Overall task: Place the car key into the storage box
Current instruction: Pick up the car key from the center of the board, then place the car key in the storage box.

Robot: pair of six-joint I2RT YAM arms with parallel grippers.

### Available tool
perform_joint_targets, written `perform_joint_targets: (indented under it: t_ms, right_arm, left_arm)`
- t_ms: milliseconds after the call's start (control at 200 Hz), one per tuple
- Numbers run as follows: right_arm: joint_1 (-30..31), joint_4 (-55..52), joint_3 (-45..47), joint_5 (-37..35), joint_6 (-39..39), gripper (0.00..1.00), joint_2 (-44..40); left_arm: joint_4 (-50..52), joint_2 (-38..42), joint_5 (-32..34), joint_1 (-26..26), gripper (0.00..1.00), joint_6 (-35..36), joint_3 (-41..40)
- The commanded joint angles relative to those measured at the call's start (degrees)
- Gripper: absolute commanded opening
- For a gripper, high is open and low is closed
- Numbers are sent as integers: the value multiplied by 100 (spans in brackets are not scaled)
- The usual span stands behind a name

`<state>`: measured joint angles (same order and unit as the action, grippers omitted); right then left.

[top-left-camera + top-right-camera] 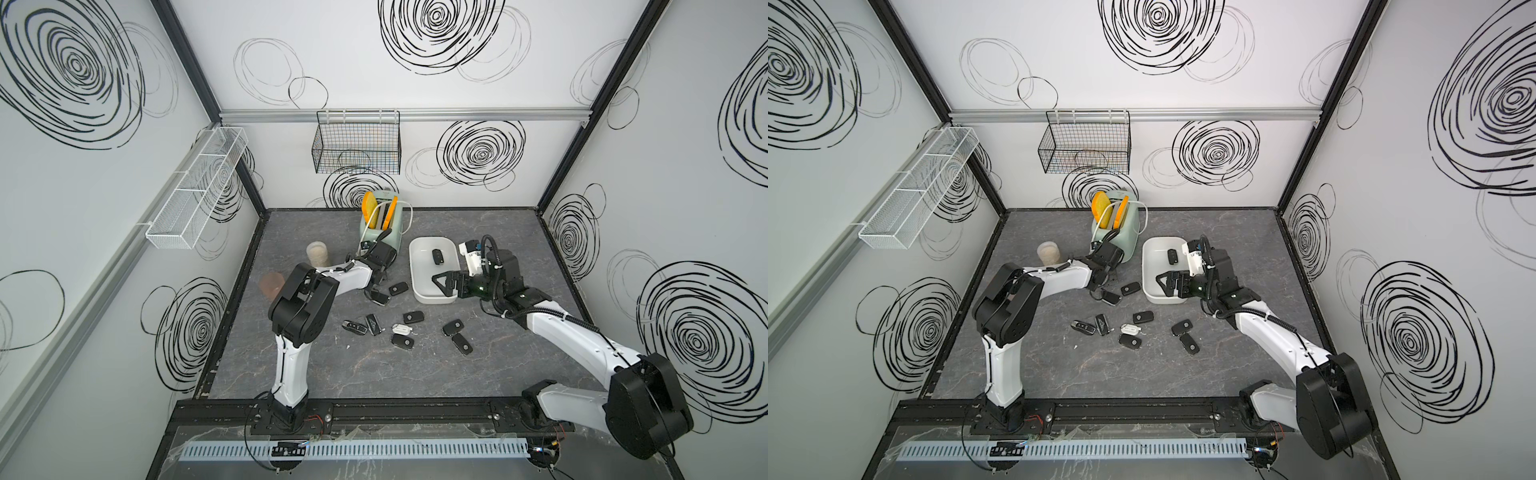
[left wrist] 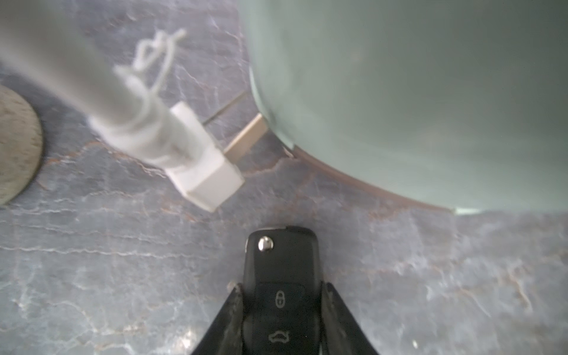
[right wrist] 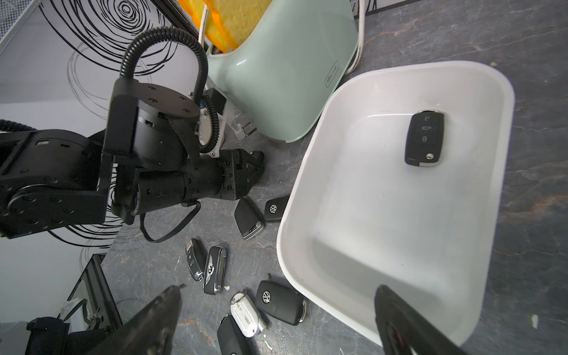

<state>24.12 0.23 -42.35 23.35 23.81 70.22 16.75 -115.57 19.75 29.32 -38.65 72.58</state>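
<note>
The left gripper (image 2: 281, 287) pinched 1 car key (image 2: 281, 261) by its sides, apparently to carry it to the storage box (image 3: 353, 215), over which the right gripper (image 1: 441, 284) hung wide open.

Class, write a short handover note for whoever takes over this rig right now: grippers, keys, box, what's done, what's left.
Left gripper: jaws shut on a black car key, low over the table beside the toaster.
Right gripper: open, empty, at the storage box near rim.
Done: a second key lies in the box.
Left: carry the held key to the box; several loose keys wait on the table.
</note>
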Motion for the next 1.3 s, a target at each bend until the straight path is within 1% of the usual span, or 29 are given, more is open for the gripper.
perform_joint_targets:
  t_ms: [0,250,410,560,670,795,955,1090,1296]
  right_arm:
    - [-30,-126,-161,0,-8,99,-105]
    - [-30,-145,-107,77,4,99,-117]
    - [-30,-166,-25,4,8,99,-188]
    - [-61,-235,50,-166,-72,99,-219]
    - [-100,-350,77,-192,-169,99,-232]
    - [-145,-378,189,-226,-188,99,-312]
    - [-204,-346,354,-223,-149,99,-412]
    - [-264,-378,420,-243,-140,99,-464]
    - [-345,-515,419,-499,-140,99,-538]
  left_arm:
    - [84,443,-128,88,33,165,-160]
    - [-145,1242,-308,202,33,38,-490]
    - [-171,1622,-378,425,34,-57,-555]
    - [-388,1913,-580,665,34,-412,-640]
    - [-565,1960,-687,895,35,-597,-535]
    - [-587,1749,-785,1141,35,-654,-129]
    - [-539,1246,-810,1387,35,-609,527]
    - [-483,709,-901,1445,35,-600,1123]
    - [-301,-240,-813,1452,35,-716,2113]
